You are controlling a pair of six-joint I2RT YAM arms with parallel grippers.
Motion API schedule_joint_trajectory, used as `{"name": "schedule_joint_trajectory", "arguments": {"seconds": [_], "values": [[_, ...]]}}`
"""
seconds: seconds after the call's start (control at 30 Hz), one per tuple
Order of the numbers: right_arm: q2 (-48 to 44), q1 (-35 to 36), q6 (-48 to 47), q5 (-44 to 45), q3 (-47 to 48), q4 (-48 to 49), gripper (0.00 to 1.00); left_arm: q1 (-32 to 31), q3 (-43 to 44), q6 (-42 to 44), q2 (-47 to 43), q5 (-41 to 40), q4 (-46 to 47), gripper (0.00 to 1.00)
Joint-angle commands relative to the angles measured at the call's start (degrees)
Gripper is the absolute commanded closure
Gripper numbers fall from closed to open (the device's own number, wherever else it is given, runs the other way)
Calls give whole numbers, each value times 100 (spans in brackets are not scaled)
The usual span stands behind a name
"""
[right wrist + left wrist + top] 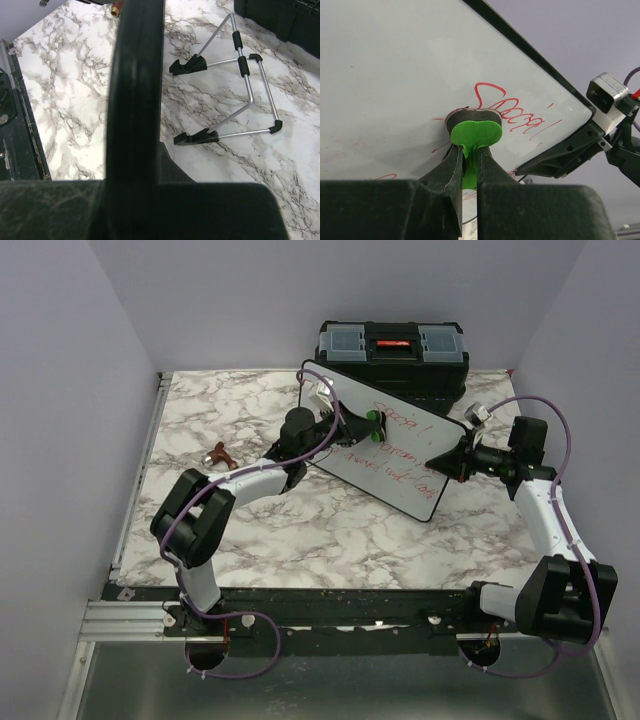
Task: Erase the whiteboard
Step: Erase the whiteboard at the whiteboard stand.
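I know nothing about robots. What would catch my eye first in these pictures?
A whiteboard with red handwriting is tilted over the middle of the marble table, its right edge clamped by the right gripper. The left gripper pinches a bright green eraser in its jaws and presses it against the board where the writing begins. A black toolbox with a red latch stands at the far edge.

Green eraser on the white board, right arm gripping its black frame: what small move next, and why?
Probably sweep the left gripper, shut on the green eraser, toward the right gripper across the red handwritten marker lines. It sits on the large white black-framed whiteboard at the first word's start, and the writing beyond looks unwiped; the right gripper holds the board's edge.
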Motion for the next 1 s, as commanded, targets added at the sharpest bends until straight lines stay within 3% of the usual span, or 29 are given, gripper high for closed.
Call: {"name": "schedule_joint_trajectory", "arguments": {"seconds": [0.0,0.2,0.47,0.8,0.97], "values": [[-94,262,-299,-733,-25,-519,99,-92,272,-142,164,502,42,100],[-109,256,-303,-729,-23,-519,99,-86,818,765,-179,90,-1197,100],[-107,264,-307,-729,-20,-528,99,-88,1387,2100,-334,-1264,-2786,100],[-97,261,-307,-729,-25,-524,99,-78,1522,3168,-190,-2764,-3543,100],[-86,258,-307,-720,-25,-519,99,-34,1748,3409,-155,-3057,-3584,100]]}}
